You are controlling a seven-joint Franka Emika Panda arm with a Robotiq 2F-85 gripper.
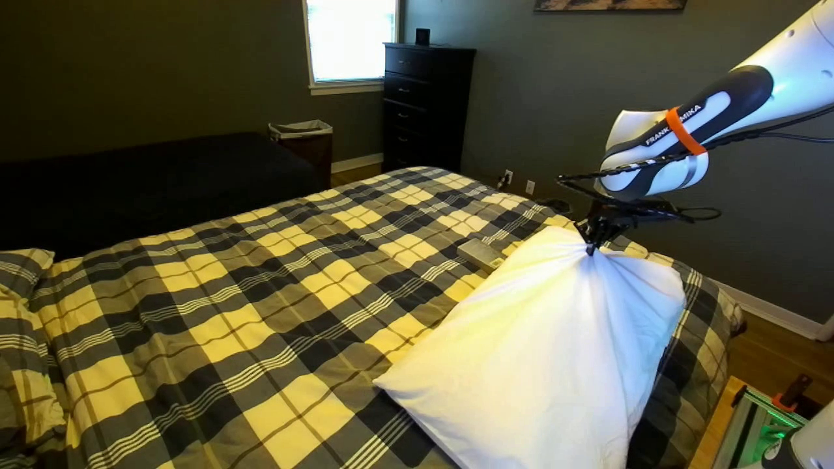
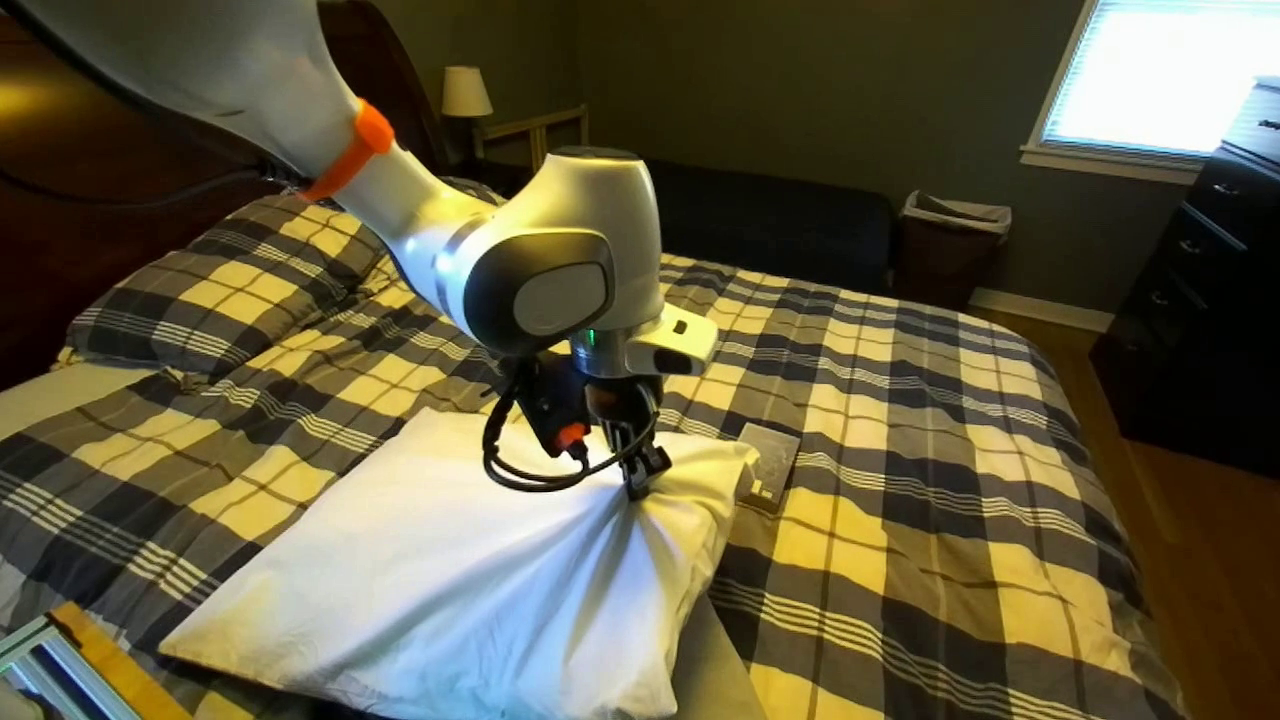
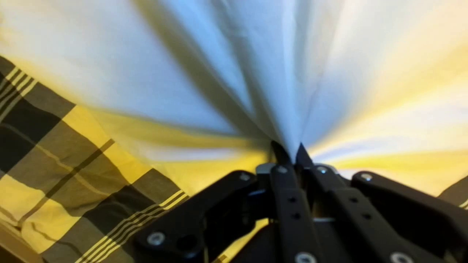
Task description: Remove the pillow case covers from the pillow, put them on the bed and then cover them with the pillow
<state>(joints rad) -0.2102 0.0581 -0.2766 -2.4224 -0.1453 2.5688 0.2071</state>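
In an exterior view, the white pillow [image 1: 521, 365] is held by the gripper [image 1: 591, 249], which is clamped on a bunched fold near the pillow's far edge. Creases are spread out from the pinch, and the gripped part is raised into a peak, while the rest is sloped down toward the plaid-covered bed [image 1: 215, 335]. The pillow is borne by the bed along its lower edge. The pillow case covers [image 1: 481, 254], seen as a small flat grey stack, are set on the bed just beside the pillow. The arm [image 1: 730, 104] is extended from the upper right, and an orange band [image 1: 686, 131] is wrapped around it. At the back, a dark dresser [image 1: 427, 107] is placed beside a bright window [image 1: 352, 40], and a lined hamper [image 1: 316, 150] is seen near them.

In an exterior view, the hold is shown across the pillow's broad face, with a plaid pillow [image 2: 240, 290] laid by a wooden headboard [image 2: 50, 270] and a lamp [image 2: 466, 92] seen behind. The pillow case covers are slightly overlapped in sight by a corner of the white pillow; whether the two are touching cannot be told.

In the wrist view, the white pillow's cloth is gathered tightly between the dark fingertips [image 3: 280, 152], and its folds are fanned out above them. The cloth is partly blurred, and the bed's plaid is seen at the lower left
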